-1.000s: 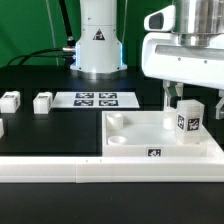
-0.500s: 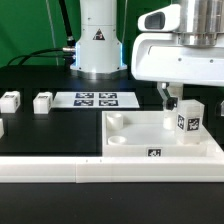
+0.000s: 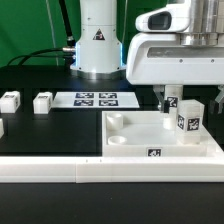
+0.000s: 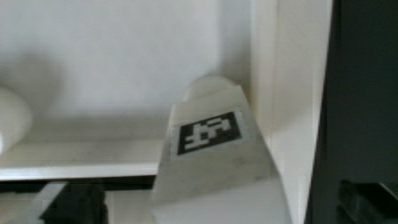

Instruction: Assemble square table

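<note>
Hovering by upright leg on slab; jaws open, not gripping; may topple leg if nudged.

Upright leg crowds gripper; slab middle open; border wall fronts slab.

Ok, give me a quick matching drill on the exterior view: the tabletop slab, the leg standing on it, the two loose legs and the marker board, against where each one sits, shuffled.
Things:
1. tabletop slab
2. standing leg
3. two loose legs
4. marker board

Places:
A. flat on the black table, in front of the robot base
B. on the black table, at the exterior view's left
C. beside the long white wall, in the exterior view's right half
D. upright on the slab, near its edge at the exterior view's right

Pairs: 1-C, 2-D, 3-B, 4-A.
</note>
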